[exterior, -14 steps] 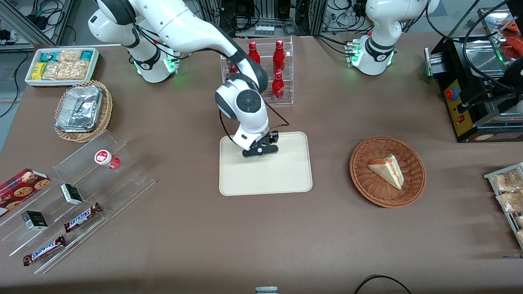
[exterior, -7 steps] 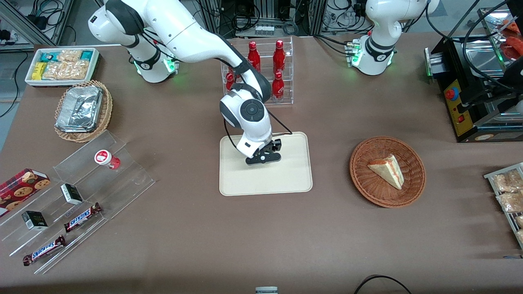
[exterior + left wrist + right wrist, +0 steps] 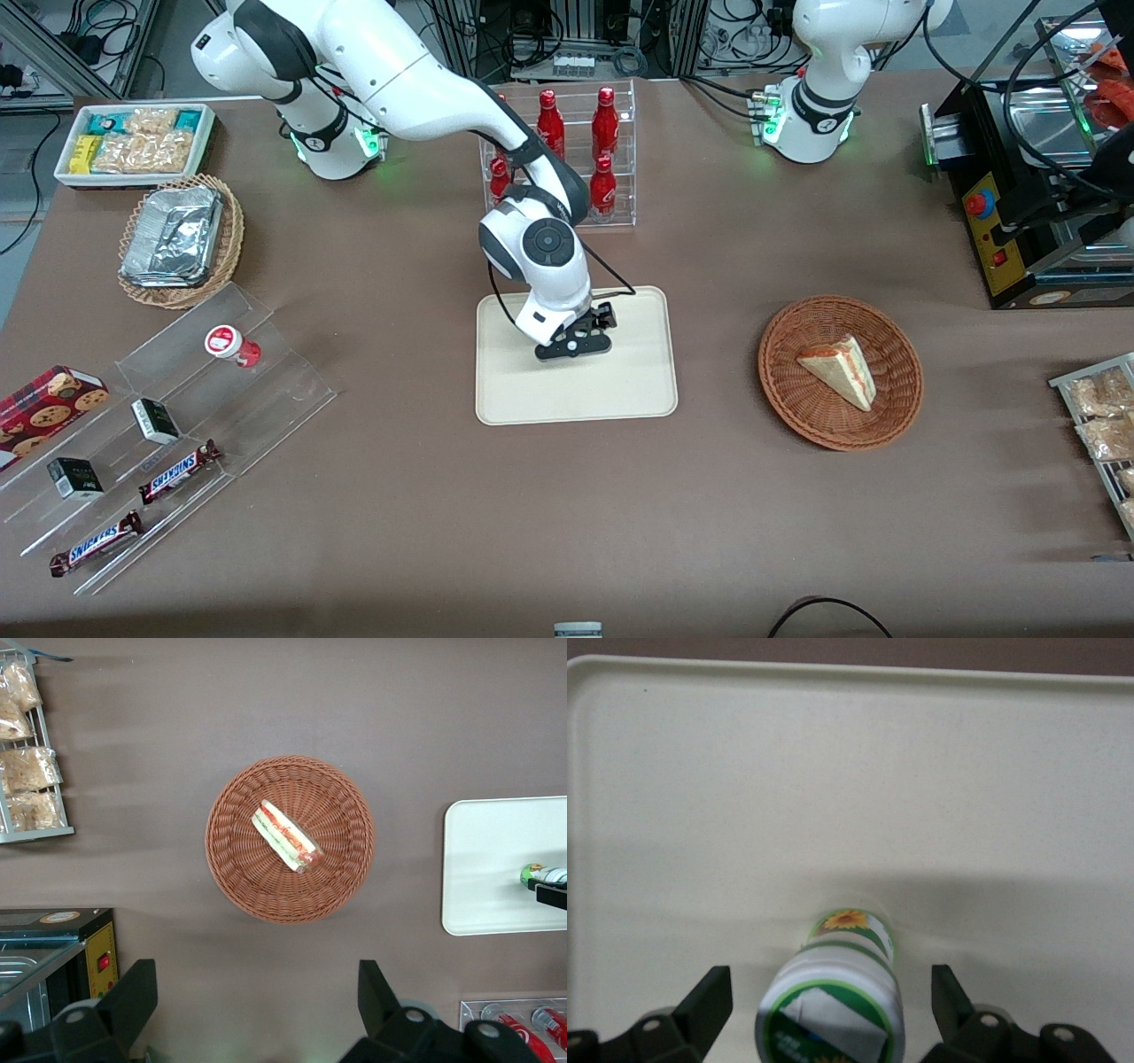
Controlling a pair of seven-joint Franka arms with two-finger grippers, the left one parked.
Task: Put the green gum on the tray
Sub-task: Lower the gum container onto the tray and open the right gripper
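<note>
The green gum (image 3: 843,992), a small bottle with a white lid and green body, stands on the cream tray (image 3: 700,771). My right gripper (image 3: 829,990) is low over the tray with the gum between its fingers. It is open, with a gap showing on each side of the bottle. In the front view the gripper (image 3: 574,342) is over the half of the tray (image 3: 576,390) farther from the camera and hides the gum. The left wrist view shows the gum (image 3: 537,873) on the tray (image 3: 496,842) beside a black finger.
A red-lidded gum bottle (image 3: 229,344) stands on the clear stepped rack with snack bars, toward the working arm's end. A rack of red cola bottles (image 3: 604,159) stands farther back than the tray. A wicker basket (image 3: 788,390) holding a sandwich lies toward the parked arm's end.
The right gripper has come slightly nearer the front camera, lower over the tray. Nothing else moved.
</note>
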